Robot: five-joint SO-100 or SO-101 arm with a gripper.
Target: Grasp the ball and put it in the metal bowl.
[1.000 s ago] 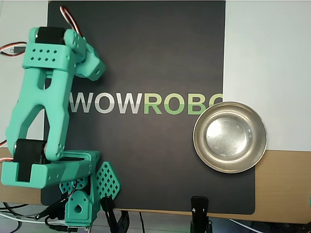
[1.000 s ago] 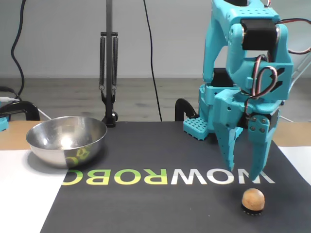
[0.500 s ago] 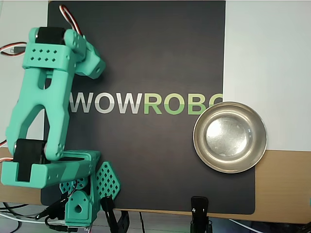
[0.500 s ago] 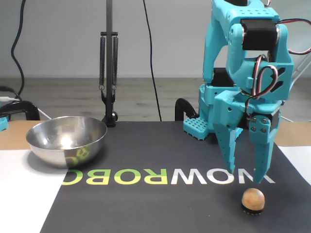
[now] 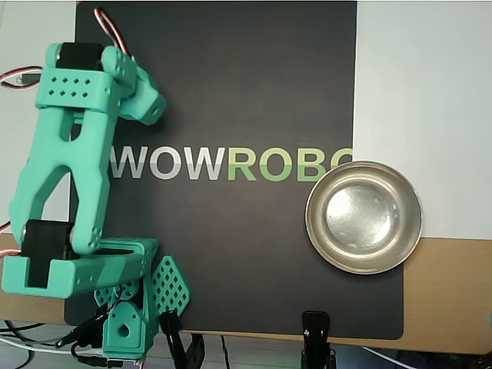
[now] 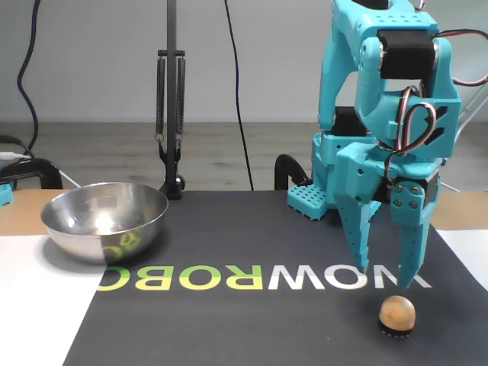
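Tan ball (image 6: 397,312) on mat, just below parted jaws

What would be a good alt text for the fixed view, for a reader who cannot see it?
A teal robot arm holds its open gripper just above a small tan ball on a black mat. An empty metal bowl stands far to the left at the mat's edge.

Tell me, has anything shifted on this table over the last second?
Only slightly. In the fixed view the pincer has widened a little; its right-hand finger swung outward, and the tips hang open just above the ball. Nothing was taken hold of. The ball, the metal bowl and the rest of the arm kept their places.
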